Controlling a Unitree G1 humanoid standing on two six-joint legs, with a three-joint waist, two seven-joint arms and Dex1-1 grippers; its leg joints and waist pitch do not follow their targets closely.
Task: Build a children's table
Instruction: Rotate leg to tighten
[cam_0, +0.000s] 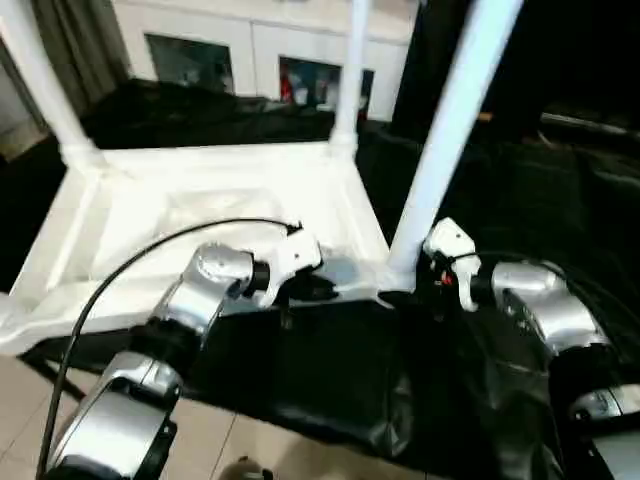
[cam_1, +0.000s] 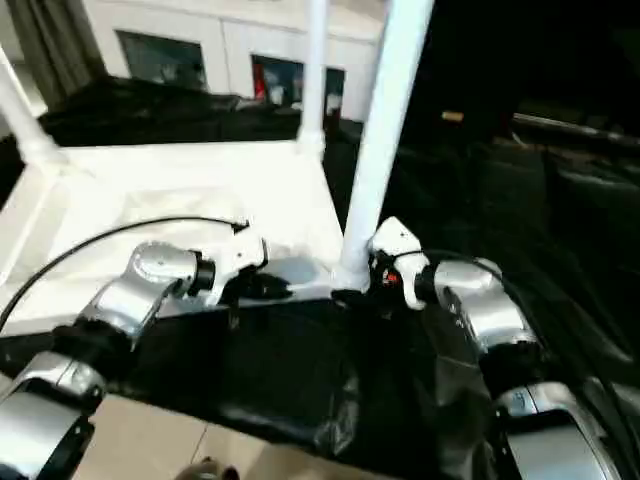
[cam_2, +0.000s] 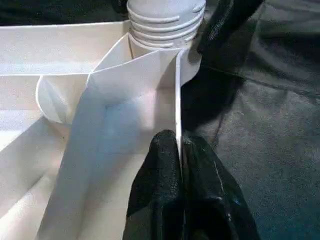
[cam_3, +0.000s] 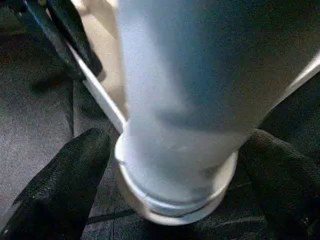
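Observation:
The white table top (cam_0: 150, 215) lies upside down on black cloth, ribbed underside up. Three white legs stand in its corner sockets: far left (cam_0: 40, 80), far right (cam_0: 352, 70) and near right (cam_0: 450, 120). My left gripper (cam_0: 305, 285) is shut on the thin near rim (cam_2: 177, 90) of the top, just beside the near right socket; its fingers (cam_2: 160, 170) pinch the wall from both sides. My right gripper (cam_0: 435, 280) holds the near right leg (cam_3: 190, 75) at its base, with one black finger (cam_3: 75, 175) on each side against the collar.
A white cabinet with glass doors (cam_0: 250, 50) stands behind the table. Black cloth (cam_0: 330, 380) covers the work surface and drapes over its near edge above a tiled floor (cam_0: 210, 440). A black cable (cam_0: 130, 260) arcs over my left forearm.

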